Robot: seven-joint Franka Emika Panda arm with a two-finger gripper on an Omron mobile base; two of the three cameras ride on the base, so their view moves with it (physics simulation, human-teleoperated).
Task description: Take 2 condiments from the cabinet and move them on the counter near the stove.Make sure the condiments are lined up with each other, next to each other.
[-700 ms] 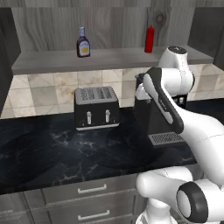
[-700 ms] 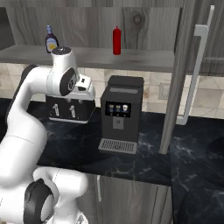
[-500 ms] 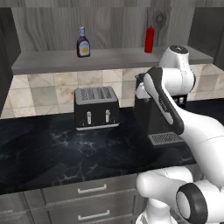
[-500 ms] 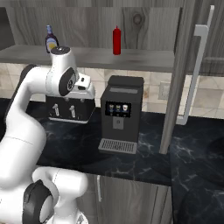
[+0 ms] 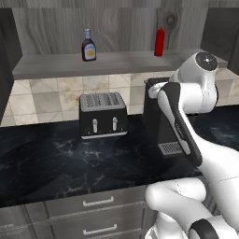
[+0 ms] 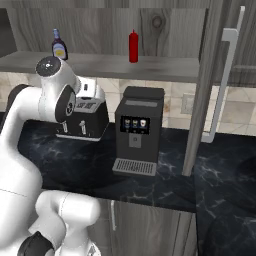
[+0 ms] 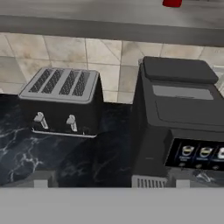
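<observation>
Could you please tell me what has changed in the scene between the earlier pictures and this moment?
Only the arm has visibly changed. The arm holds a different pose, and the red squeeze bottle and the dark brown bottle stand apart on the cabinet shelf, above the toaster and the coffee machine.

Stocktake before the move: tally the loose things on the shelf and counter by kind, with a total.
Bottles: 2, brown bottle and red bottle, both upright on the shelf
Toasters: 1, toaster on the counter
Coffee machines: 1, coffee machine on the counter
Total: 4
</observation>
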